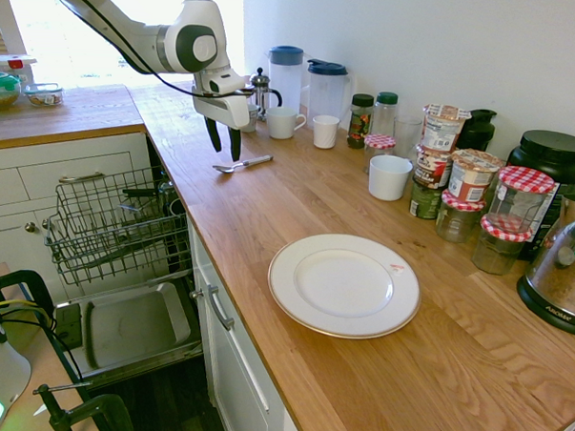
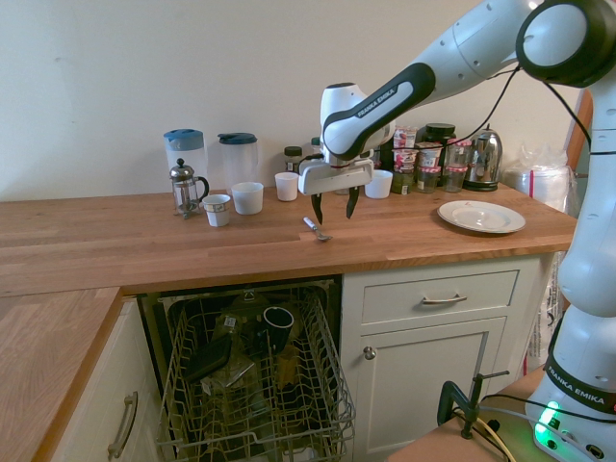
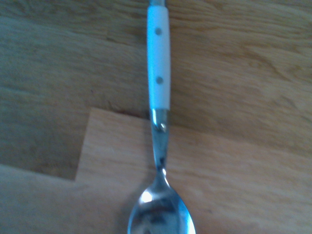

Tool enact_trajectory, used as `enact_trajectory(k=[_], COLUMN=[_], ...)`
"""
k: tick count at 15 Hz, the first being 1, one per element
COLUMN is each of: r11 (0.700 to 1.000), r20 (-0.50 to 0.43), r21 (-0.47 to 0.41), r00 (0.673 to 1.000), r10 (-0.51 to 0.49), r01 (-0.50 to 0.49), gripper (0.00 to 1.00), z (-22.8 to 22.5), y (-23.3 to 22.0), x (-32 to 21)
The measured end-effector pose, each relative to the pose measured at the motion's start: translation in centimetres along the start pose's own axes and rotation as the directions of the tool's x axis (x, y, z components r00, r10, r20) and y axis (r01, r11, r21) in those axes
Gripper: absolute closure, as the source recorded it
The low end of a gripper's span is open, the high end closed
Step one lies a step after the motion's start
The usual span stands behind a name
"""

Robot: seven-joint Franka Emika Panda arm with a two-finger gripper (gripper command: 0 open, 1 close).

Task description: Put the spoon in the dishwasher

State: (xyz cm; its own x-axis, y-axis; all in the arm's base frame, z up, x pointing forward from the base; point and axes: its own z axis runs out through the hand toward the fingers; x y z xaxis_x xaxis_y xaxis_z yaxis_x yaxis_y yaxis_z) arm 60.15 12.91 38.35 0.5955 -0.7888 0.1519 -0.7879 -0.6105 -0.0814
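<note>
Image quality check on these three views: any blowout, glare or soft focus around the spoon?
First exterior view: window at top left blown out to white, spoon small but readable on the worktop. Second exterior view: even light, no glare, open gripper above the spoon, both sharp. Wrist view: soft overall, bright highlight on the spoon's bowl, handle looks pale.

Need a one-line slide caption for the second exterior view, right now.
Open gripper hovers above the spoon on the wooden counter, dishwasher rack pulled out below.
</note>
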Motion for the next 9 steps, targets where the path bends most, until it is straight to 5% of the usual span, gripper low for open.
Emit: enact_trajectory(k=[9], r11=[0.999], r20=[-0.010], r21=[-0.029], r00=[0.999], r10=[0.044], r01=[-0.044], gripper=[0.00], z=[5.1], y=[-3.8], x=[0.8])
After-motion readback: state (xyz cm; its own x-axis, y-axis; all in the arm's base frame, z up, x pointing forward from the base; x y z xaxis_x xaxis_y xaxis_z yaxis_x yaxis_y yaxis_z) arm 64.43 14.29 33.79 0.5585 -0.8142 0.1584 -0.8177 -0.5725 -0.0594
